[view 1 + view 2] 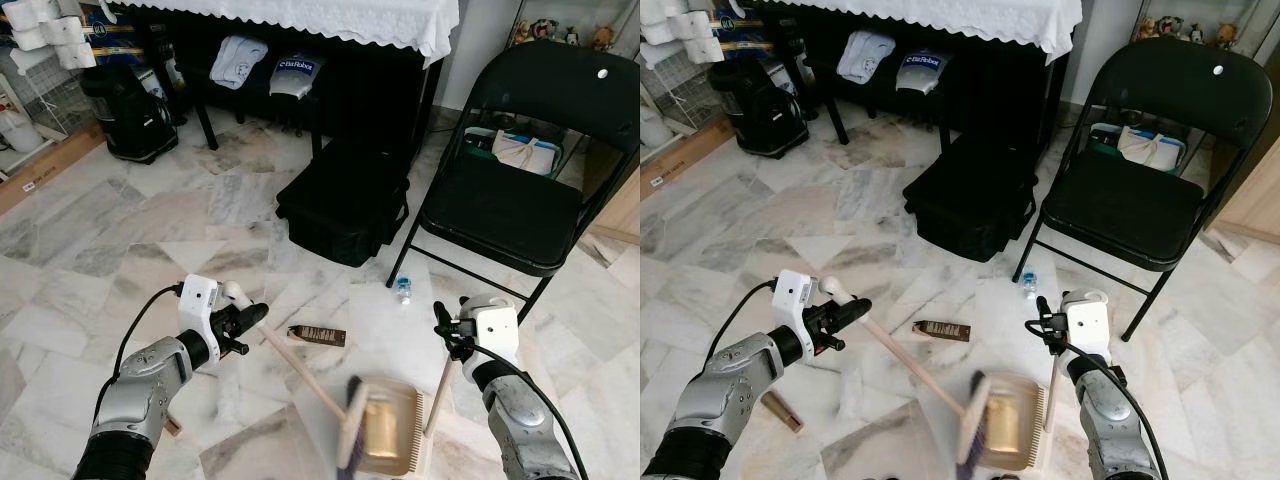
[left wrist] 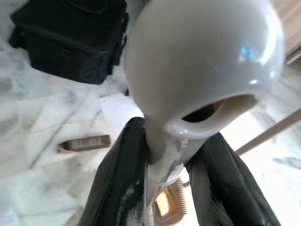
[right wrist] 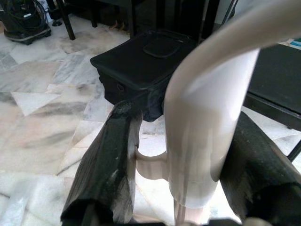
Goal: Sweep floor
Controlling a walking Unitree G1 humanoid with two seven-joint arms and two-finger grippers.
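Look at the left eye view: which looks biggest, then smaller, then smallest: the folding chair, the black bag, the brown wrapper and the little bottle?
1. Folding chair: largest.
2. Black bag: clearly smaller than the chair.
3. Brown wrapper: far smaller.
4. Little bottle: smallest, though it lies slightly farther off, so the gap to the wrapper is unsure.

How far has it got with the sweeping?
Midway, it seems. Left tool grips the broom, right tool the dustpan handle. The brush sits at the dustpan, which already holds something yellowish. A brown wrapper and small bottle remain on the floor.
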